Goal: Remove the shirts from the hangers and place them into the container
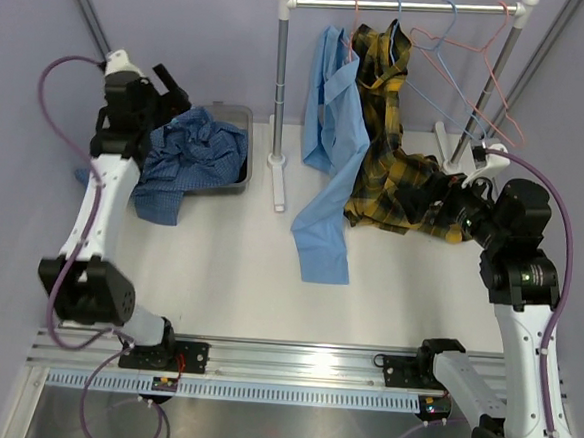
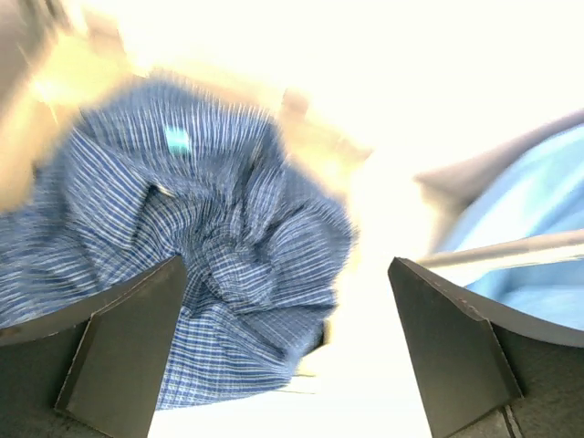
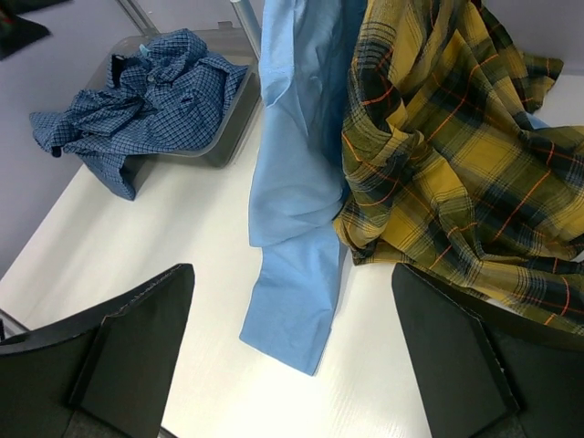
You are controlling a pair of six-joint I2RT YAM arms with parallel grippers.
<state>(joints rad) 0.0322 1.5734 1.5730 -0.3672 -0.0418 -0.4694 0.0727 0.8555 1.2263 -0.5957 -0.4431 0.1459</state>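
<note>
Dark blue check shirt [image 1: 191, 152] heaped in container [image 1: 236, 109], spilling over left rim. Rail post [image 1: 280, 73] stands just right of container. Light blue shirt [image 1: 329, 151] and plaid shirt [image 1: 390, 176] hang from rail [image 1: 407, 6] down to table [image 1: 218, 274], curtaining middle. Open strip between post and light blue sleeve; bare tabletop in front. Wire hangers [image 1: 463, 61] crowd rail's right end.

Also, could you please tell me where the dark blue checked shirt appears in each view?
Top external: the dark blue checked shirt, upper left, spilling over the container.
Left wrist: the shirt fills left and centre.
Right wrist: the shirt, top left.
Shared landmark: the light blue shirt, to its right in every view.
</note>
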